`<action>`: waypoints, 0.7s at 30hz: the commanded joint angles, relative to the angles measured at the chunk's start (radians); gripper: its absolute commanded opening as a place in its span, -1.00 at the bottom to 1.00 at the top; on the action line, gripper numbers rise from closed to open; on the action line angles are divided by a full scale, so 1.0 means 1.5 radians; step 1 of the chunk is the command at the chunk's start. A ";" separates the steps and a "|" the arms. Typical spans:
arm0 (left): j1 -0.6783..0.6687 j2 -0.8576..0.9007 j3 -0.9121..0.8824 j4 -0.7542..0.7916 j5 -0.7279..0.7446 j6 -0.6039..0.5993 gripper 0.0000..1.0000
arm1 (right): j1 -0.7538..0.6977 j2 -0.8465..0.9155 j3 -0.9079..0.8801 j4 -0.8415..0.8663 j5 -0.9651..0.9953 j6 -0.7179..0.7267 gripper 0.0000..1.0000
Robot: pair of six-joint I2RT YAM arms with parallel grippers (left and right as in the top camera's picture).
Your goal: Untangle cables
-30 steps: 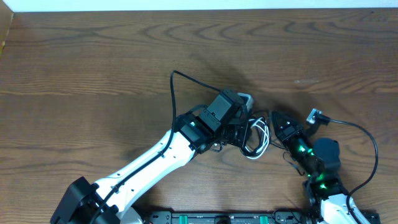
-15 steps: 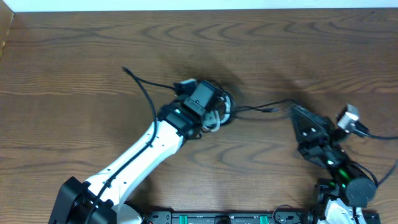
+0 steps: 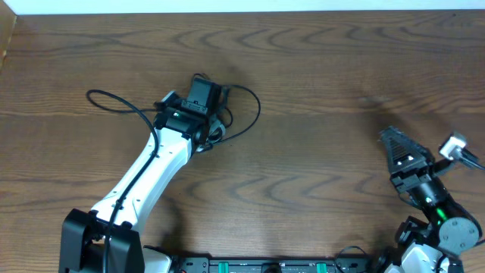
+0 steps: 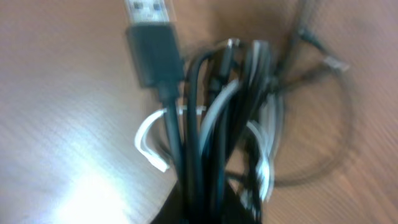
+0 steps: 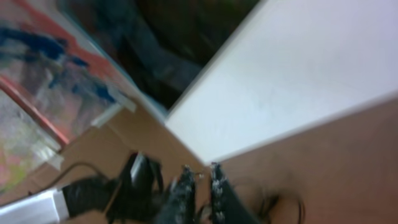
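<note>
**Left gripper clamps the whole bundle, right gripper far off and empty**

Left gripper (image 3: pixel 214 127) is closed on the cables (image 4: pixel 217 124), black and white cords bunched together, running lengthwise out from between its fingers with a flat USB plug (image 4: pixel 152 37) lying alongside. One thin black loop (image 3: pixel 246 114) trails off to the bundle's right over the table (image 3: pixel 341 68). The right gripper (image 3: pixel 392 141) sits well apart on the far right, lifted, jaws nearly together, holding nothing. That loose loop lies towards the right arm's side, so it looks the natural thing for it to reach for; a long reach leftwards seems needed
</note>
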 commanded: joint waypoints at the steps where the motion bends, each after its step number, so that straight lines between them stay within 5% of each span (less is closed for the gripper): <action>1: -0.024 0.004 0.002 0.080 0.266 0.314 -0.85 | 0.016 -0.002 0.009 -0.045 -0.055 -0.028 -0.75; 4: -0.051 0.004 0.002 0.116 0.409 0.487 -0.85 | 0.028 -0.002 0.009 -0.120 -0.072 -0.055 -0.60; 11: -0.118 0.004 0.002 0.123 0.447 0.600 -0.85 | 0.063 -0.002 0.009 -0.302 -0.079 -0.143 -0.29; 21: -0.177 0.004 0.002 0.140 0.450 0.602 -0.84 | 0.143 -0.002 0.009 -0.429 -0.073 -0.184 -0.21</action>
